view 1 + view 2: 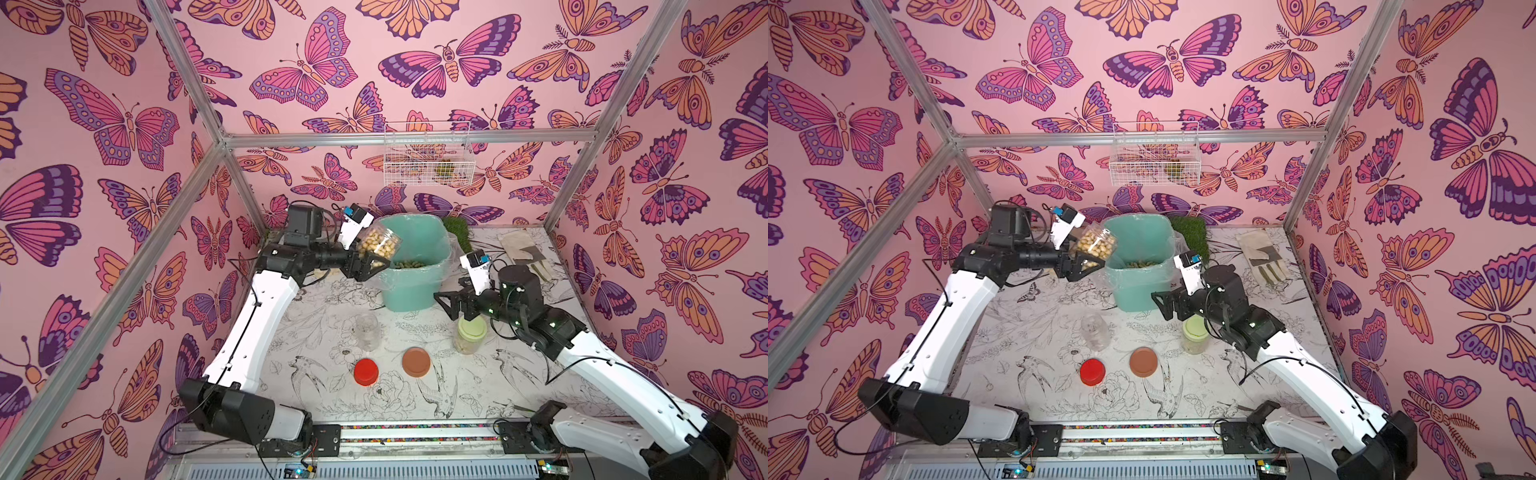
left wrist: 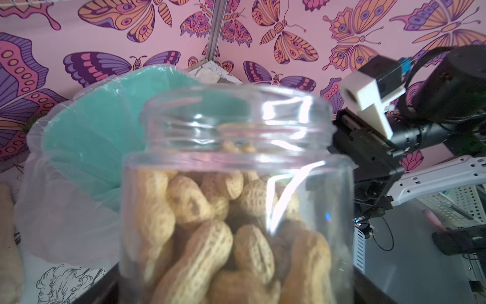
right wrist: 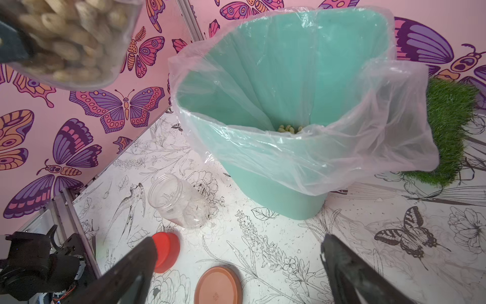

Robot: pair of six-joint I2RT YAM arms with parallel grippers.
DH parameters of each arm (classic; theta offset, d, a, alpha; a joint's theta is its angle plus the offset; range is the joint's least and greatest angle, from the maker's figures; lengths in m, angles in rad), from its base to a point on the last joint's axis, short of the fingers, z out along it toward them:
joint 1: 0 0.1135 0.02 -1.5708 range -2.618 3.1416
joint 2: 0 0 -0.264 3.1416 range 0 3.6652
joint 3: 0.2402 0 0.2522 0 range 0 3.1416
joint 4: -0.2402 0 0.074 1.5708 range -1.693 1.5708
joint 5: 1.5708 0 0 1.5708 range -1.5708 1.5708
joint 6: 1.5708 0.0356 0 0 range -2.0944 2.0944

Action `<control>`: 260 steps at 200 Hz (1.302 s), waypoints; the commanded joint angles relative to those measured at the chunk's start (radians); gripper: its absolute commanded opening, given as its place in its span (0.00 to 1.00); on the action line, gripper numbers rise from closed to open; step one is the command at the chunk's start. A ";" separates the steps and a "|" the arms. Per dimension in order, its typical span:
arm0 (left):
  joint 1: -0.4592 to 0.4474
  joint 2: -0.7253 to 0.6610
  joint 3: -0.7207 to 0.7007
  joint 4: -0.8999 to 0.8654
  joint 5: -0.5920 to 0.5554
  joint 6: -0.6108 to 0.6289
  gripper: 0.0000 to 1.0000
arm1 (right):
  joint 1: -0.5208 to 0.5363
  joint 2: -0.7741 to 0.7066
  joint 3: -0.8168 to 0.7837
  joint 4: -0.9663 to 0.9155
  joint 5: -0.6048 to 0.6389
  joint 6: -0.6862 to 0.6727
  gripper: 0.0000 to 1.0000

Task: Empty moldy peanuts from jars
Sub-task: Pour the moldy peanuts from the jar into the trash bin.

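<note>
The left gripper pinched an open jar packed with pale peanuts. The jar was tilted at the left rim of the teal bin, mouth toward it. A clear plastic liner drooped over the bin's rim, and a few greenish peanuts lay at its bottom.

The right gripper hovered beside the bin, jaws spread wide and holding nothing. Its arm partly hid the green-lidded jar, which had pale nuts inside.

On the table stood an empty jar — uncapped — with a red lid and a brown lid just in front of it. A grass tuft and a glove lay behind.
</note>
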 commanded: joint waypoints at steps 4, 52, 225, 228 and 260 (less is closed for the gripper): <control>-0.035 0.000 0.085 -0.033 -0.166 0.135 0.00 | -0.011 -0.025 -0.021 0.039 -0.014 0.007 0.99; -0.074 0.048 0.178 -0.063 -0.360 0.323 0.00 | -0.019 -0.037 -0.046 0.067 -0.009 0.003 0.99; -0.285 0.237 0.337 -0.027 -0.835 1.008 0.00 | -0.050 -0.052 -0.107 0.132 -0.026 0.018 0.99; -0.288 0.240 0.336 -0.023 -0.842 1.016 0.00 | -0.051 -0.053 -0.109 0.132 -0.027 0.018 0.99; -0.323 0.256 0.316 0.036 -0.951 1.129 0.00 | -0.064 -0.055 -0.121 0.143 -0.037 0.022 0.99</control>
